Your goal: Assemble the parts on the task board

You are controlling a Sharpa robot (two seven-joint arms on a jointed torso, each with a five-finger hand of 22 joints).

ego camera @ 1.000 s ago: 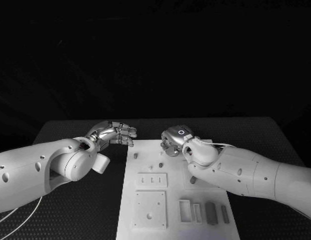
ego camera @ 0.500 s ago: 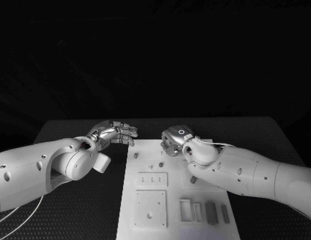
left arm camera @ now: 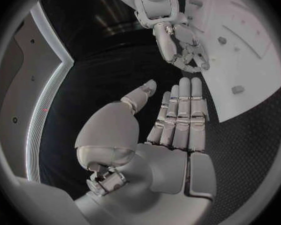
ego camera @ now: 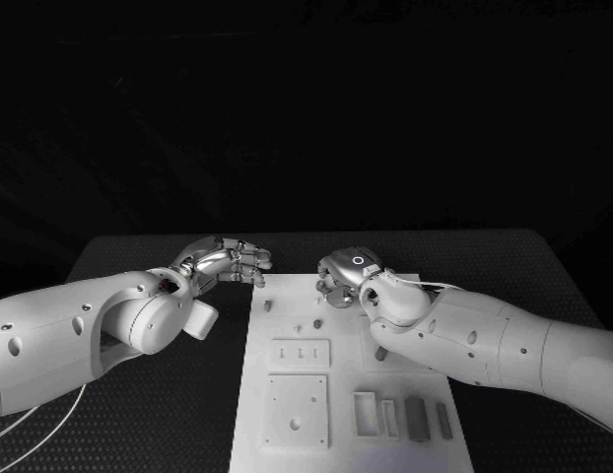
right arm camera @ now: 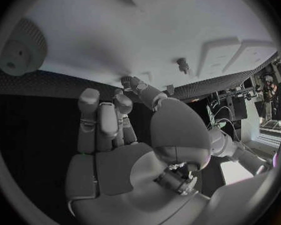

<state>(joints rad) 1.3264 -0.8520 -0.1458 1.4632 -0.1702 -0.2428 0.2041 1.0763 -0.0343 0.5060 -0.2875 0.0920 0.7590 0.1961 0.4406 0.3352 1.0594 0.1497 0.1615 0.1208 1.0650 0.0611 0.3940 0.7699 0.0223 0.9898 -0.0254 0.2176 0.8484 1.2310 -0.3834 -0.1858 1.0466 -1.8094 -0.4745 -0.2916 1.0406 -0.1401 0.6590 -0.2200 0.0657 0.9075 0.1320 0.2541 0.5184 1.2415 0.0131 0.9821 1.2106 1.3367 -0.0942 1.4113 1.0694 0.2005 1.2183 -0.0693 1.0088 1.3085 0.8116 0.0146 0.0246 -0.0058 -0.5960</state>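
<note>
Left robot hand (ego camera: 226, 263): it hangs over the black counter (ego camera: 136, 258), just beside the far left corner of the task board. In the left wrist view its fingers (left arm camera: 181, 116) lie straight and side by side, and the thumb stands a little apart. It holds nothing.

Task board (ego camera: 338, 374): a long white plate in the middle of the counter. It runs from the near edge up to a spot between the two robot hands.

Parts: a small peg (ego camera: 267, 305) stands near the far left edge of the board, close to the left robot hand. Another small piece (ego camera: 315, 323) sits a bit nearer the middle. Two flat square plates (ego camera: 299, 355) lie one behind the other, further toward the near end. A row of open trays and dark blocks (ego camera: 400, 416) lies flat at the near right corner.

Right robot hand (ego camera: 347, 280): it is over the far end of the board. In the right wrist view its fingers (right arm camera: 100, 122) are bent in close together, and a small piece (right arm camera: 127, 81) shows by the fingertips. I cannot tell if the hand holds it or is only near it.
</note>
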